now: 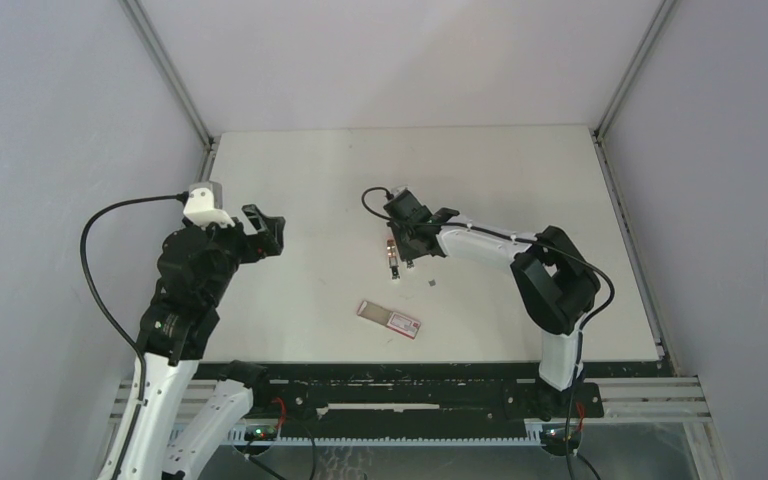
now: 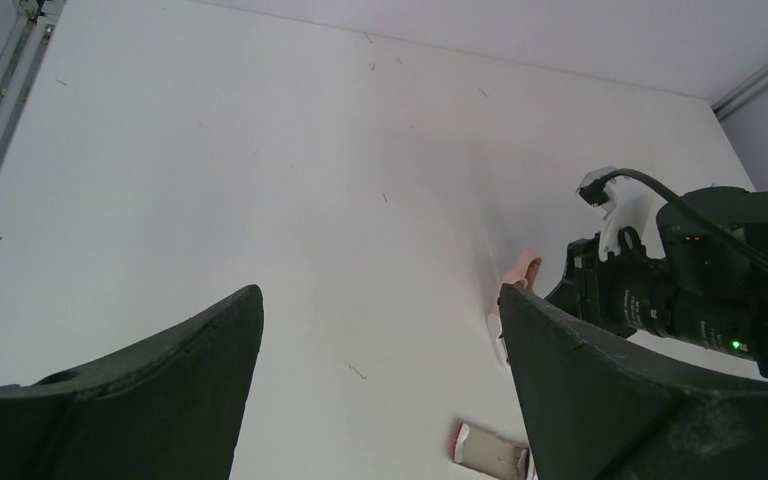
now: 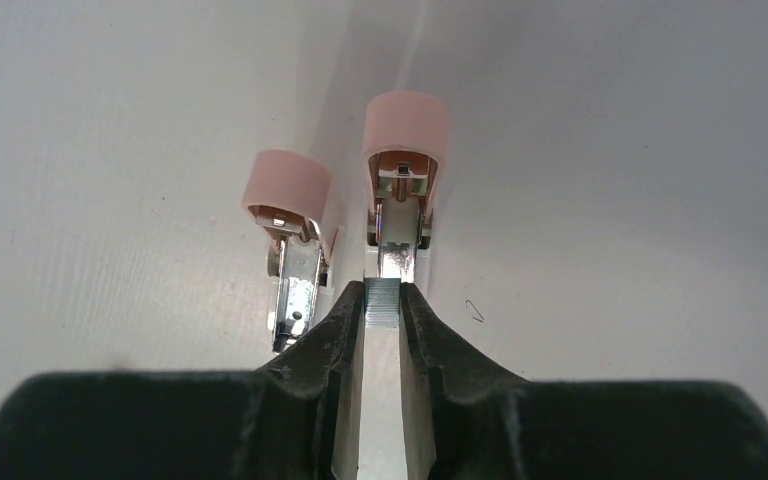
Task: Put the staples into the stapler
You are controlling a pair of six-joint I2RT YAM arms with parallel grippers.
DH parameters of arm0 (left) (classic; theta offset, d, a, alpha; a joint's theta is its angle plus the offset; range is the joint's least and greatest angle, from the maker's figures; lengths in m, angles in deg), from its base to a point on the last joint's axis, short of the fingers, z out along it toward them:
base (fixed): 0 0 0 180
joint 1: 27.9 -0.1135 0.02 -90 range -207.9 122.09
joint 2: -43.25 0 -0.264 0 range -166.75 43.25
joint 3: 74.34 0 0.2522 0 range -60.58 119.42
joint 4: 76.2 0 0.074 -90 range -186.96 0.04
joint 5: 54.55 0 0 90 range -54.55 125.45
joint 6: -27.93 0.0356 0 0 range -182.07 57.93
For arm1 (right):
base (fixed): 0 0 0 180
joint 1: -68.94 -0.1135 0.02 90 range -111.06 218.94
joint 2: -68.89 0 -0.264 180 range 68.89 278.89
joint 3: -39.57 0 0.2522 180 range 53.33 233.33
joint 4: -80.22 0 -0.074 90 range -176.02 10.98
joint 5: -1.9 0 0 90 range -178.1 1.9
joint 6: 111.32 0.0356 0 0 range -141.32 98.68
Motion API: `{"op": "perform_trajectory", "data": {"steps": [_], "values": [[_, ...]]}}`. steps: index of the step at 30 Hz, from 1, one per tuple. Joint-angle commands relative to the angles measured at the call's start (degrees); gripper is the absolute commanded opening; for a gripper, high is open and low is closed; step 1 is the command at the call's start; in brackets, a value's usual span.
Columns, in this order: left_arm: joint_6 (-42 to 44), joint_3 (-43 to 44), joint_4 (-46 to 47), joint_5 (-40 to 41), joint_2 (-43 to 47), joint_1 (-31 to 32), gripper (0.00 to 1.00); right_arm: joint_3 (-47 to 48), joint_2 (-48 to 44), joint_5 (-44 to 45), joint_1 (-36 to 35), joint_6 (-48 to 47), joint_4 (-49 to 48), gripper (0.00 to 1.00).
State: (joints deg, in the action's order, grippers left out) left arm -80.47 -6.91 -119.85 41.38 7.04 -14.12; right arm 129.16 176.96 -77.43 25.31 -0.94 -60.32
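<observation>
Two pink staplers lie side by side on the white table, each with its own cap and metal magazine (image 3: 397, 255). My right gripper (image 3: 384, 292) is shut on a short silver strip of staples (image 3: 384, 308), held right at the near end of the right stapler's magazine. In the top view the right gripper (image 1: 406, 256) sits over the staplers (image 1: 394, 262) at mid-table. The staples pack (image 1: 388, 319), a flat pink-red box with a white patch, lies nearer the front edge. My left gripper (image 1: 266, 232) hovers open at the left, nothing between its fingers (image 2: 190, 370).
A small dark bit (image 1: 431, 285) lies just right of the staplers. Loose bent staples (image 2: 358, 372) are scattered on the table. Grey walls close in the table at the left, right and back. The left wrist view catches the pack (image 2: 490, 450) and the right arm's camera (image 2: 690, 290).
</observation>
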Motion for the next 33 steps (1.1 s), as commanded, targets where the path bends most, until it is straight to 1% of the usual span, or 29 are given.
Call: {"op": "perform_trajectory", "data": {"steps": [1,33], "values": [[-0.84,-1.42,2.65,-1.85,0.70,-0.54,0.91,2.30,0.85,1.16,0.39,0.52,-1.26,0.15],[-1.04,-1.77,2.84,-2.22,1.37,-1.39,0.91,2.30,3.39,0.88,1.36,-0.92,-1.52,0.14]]}}
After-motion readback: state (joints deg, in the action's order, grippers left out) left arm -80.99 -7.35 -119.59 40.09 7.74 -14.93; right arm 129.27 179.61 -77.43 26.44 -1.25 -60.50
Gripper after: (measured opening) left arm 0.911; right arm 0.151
